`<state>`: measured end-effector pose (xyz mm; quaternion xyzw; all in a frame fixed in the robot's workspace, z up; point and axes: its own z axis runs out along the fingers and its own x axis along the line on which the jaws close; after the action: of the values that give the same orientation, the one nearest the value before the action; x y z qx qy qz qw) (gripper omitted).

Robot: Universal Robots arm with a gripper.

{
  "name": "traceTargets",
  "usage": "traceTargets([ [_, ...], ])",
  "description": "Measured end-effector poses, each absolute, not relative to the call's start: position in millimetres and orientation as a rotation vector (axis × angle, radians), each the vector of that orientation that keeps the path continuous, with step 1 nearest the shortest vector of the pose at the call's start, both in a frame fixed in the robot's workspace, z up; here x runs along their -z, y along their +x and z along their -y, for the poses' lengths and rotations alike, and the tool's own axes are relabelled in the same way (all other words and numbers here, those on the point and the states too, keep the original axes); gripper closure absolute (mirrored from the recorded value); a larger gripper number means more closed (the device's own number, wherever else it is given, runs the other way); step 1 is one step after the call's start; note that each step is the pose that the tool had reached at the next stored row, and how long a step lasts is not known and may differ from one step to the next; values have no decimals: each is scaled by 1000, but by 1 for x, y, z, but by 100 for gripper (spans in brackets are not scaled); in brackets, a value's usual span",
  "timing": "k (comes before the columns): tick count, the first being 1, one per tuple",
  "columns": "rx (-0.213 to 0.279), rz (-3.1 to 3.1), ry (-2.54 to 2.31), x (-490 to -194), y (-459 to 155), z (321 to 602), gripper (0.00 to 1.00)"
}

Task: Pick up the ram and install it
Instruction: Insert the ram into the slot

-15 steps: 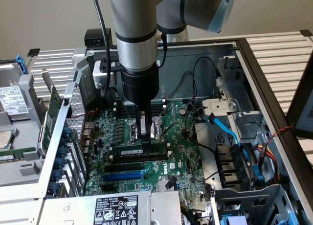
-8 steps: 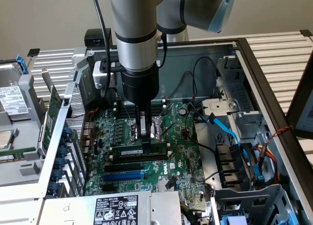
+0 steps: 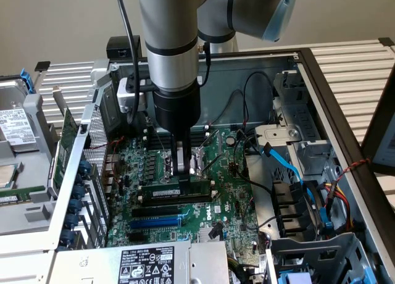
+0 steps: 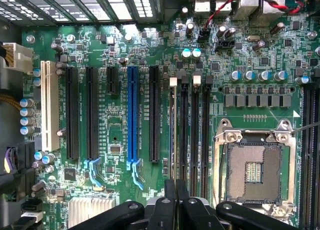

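Observation:
The ram point(image 3: 176, 189) is a thin green stick with a white label, standing on edge in a memory slot on the motherboard point(image 3: 231, 191) inside the open computer case. My gripper point(image 3: 182, 171) reaches straight down onto the stick's top edge, its fingers pressed together around it. In the wrist view the ram point(image 4: 172, 135) appears edge-on as a narrow strip running away from the gripper point(image 4: 175, 190), beside three bare black memory slots point(image 4: 195, 130). The fingers point(image 4: 167, 205) are shut on the near end of that strip.
The CPU socket point(image 4: 252, 170) lies bare just beyond the memory slots. A blue expansion slot point(image 3: 157, 222) and black ones lie on the ram's other side. Blue cables point(image 3: 290, 167) and drive bays crowd the exterior view's right. A power supply point(image 3: 145, 265) sits in front, and a green card point(image 3: 68, 136) stands left.

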<state>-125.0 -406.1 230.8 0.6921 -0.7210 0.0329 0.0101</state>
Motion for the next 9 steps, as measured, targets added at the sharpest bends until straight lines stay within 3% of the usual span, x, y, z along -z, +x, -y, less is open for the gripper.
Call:
traceTargets([
  [9, -102, 2251, 2160, -229, -126, 406, 87],
])
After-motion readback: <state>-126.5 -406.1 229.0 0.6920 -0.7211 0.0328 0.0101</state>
